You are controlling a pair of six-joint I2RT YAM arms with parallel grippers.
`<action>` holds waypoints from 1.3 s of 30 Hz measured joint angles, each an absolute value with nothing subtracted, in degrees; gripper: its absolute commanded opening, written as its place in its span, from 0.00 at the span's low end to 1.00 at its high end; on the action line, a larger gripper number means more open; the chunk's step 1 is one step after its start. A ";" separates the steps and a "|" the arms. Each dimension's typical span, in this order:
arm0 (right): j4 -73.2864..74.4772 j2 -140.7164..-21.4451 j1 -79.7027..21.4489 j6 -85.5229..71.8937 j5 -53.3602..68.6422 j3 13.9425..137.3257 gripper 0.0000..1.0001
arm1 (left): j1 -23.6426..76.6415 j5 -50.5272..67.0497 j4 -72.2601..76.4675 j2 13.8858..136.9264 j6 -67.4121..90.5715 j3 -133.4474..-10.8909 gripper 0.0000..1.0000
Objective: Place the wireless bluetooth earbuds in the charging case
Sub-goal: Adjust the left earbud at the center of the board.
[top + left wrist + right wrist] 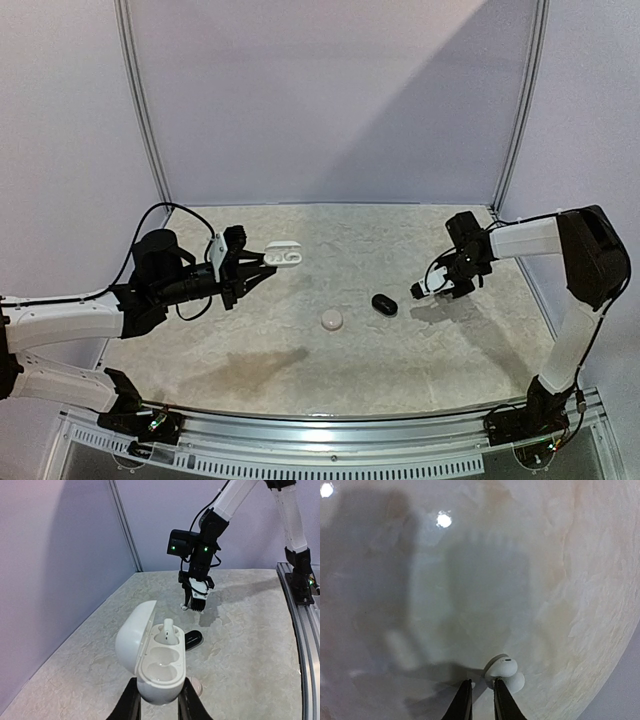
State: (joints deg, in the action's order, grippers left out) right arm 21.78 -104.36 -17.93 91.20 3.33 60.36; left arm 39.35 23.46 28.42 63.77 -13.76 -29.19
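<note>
A pale stone-patterned surface with two robot arms reaching in from its near edge. The left claw pinches a white charging case by its base and holds it, lid open, above the left half of the surface. One seated earbud stands in the far socket; the near socket is empty.

Near the right edge, the right claw points down at the surface, fingers drawn close with a narrow gap. A white loose earbud sits at one fingertip; I cannot tell whether it is pinched or only touched. A black case lies just beside this claw, towards the centre, and a round white case lies near the centre.

The step in hand looks like picking up the second earbud. Next would come a secure grip, a carry across to the open case, and lining up the stem with the empty socket.
</note>
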 measured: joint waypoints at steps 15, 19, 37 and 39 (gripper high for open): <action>20.01 -106.15 -17.93 94.43 1.61 61.58 0.18 | 39.03 23.49 28.40 64.58 -13.76 -29.19 0.00; 19.46 -106.39 -17.91 94.61 2.04 61.95 0.18 | 38.96 23.55 28.40 65.01 -13.74 -29.19 0.00; 17.96 -108.27 -18.02 95.22 2.31 64.73 0.13 | 38.87 24.43 28.36 65.69 -13.74 -29.19 0.00; 17.93 -108.62 -18.11 95.22 2.39 65.30 0.10 | 38.87 24.62 28.36 65.69 -13.74 -29.19 0.00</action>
State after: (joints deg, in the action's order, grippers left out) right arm 17.93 -108.62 -18.11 95.22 2.39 65.30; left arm 38.87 24.62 28.36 65.69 -13.74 -29.19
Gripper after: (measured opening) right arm 0.139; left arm 0.195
